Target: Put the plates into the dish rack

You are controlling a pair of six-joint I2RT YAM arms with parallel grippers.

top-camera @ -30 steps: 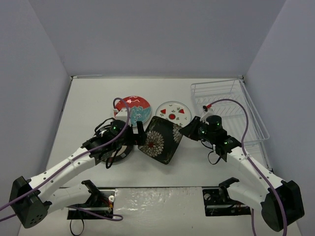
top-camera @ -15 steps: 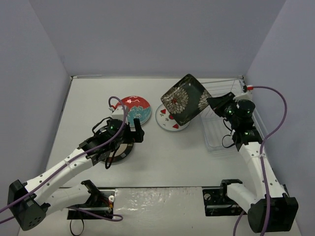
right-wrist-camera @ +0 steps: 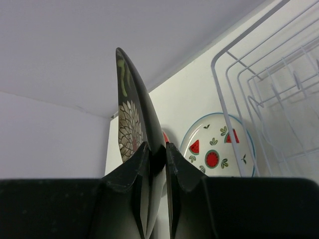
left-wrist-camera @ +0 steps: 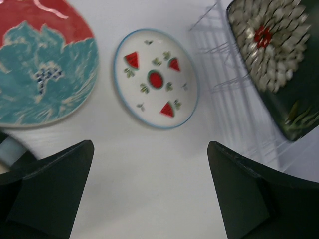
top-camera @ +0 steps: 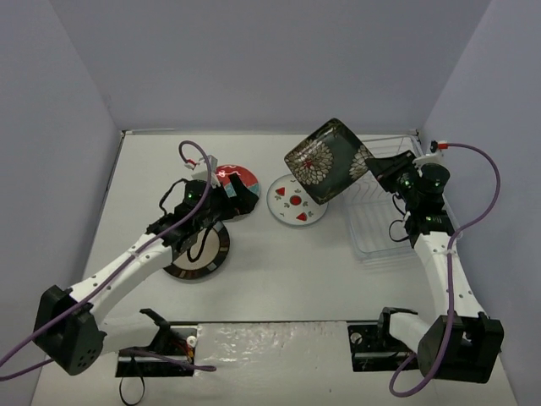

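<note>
My right gripper [top-camera: 378, 172] is shut on the rim of the square black plate with white flowers [top-camera: 328, 161] and holds it tilted in the air beside the left edge of the dish rack [top-camera: 390, 222]. In the right wrist view the fingers [right-wrist-camera: 139, 162] pinch the plate [right-wrist-camera: 130, 114] edge-on. The watermelon plate [top-camera: 296, 203] lies flat left of the rack. The red-and-teal floral plate [top-camera: 237, 188] lies further left. My left gripper [top-camera: 245, 196] is open and empty above the floral plate's right side. The black-rimmed plate [top-camera: 201, 255] lies under the left arm.
The left wrist view shows the floral plate [left-wrist-camera: 40, 74], the watermelon plate [left-wrist-camera: 155, 78], the rack wires [left-wrist-camera: 234, 74] and the held square plate [left-wrist-camera: 279, 64], with bare table between the open fingers. The rack holds no plates. Walls close in the table on three sides.
My right gripper raised the already held square black plate higher and carried it right and back to the rack's left edge. My left arm moved back toward the floral plate.
</note>
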